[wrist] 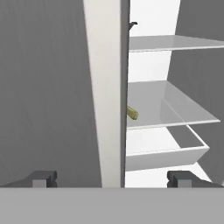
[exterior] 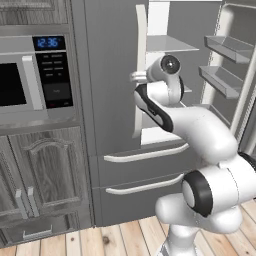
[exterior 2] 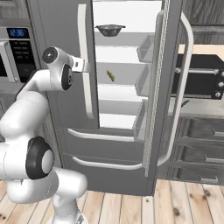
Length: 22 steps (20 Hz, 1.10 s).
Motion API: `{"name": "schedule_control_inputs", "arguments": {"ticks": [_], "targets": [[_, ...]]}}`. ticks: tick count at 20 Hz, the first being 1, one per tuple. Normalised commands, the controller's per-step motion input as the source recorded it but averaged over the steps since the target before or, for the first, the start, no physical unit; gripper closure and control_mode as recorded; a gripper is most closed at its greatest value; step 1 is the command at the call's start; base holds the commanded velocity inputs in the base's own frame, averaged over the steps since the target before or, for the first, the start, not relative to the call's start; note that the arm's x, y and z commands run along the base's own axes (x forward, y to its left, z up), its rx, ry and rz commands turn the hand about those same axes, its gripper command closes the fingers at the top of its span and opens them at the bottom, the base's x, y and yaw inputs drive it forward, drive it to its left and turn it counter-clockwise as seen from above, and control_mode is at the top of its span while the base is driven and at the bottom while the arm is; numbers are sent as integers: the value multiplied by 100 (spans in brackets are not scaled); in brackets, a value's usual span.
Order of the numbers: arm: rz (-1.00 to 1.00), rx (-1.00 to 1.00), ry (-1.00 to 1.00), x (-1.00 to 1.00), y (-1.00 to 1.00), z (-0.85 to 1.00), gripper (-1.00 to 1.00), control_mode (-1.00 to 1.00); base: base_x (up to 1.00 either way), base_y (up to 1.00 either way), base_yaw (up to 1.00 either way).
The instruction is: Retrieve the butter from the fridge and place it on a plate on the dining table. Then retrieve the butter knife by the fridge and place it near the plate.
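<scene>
The dark grey fridge (exterior 2: pixel 57 52) has its left door shut and its right door (exterior 2: pixel 168 87) swung open. Pale yellow-green butter (exterior 2: pixel 111 75) lies on a middle shelf inside; in the hand view the butter (wrist: pixel 132 113) peeks out past the left door's edge. My gripper (wrist: pixel 113 179) is open and held up against the left door's long pale handle (wrist: pixel 105 87), which stands straight ahead between the fingertips (wrist: pixel 43 178). From the right base view, the gripper (exterior 2: pixel 82 65) is level with the butter's shelf and left of the opening. Plate and dining table are out of view.
A dark bowl (exterior 2: pixel 110 29) sits on the upper shelf. Door bins (exterior: pixel 225 80) line the open door. A microwave (exterior: pixel 30 75) is built in to the left. A black toaster oven (exterior 2: pixel 197 81) stands on the worktop at the right, with a slim dark shape (exterior 2: pixel 183 103) below it, too small to tell.
</scene>
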Motion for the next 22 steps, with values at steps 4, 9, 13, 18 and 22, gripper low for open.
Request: {"name": "schedule_control_inputs", "arguments": {"ticks": [4,9,13,18,22], "targets": [[0,0,2,29,0,0,-100,-100,0,0,0],[0,0,4,20,0,0,-100,-100,0,0,0],[-2,0,4,41,-2,0,-100,-100,0,0,0],[-3,0,1,37,0,0,-100,-100,0,0,0],[-3,0,0,36,0,0,-100,-100,0,0,0]]}}
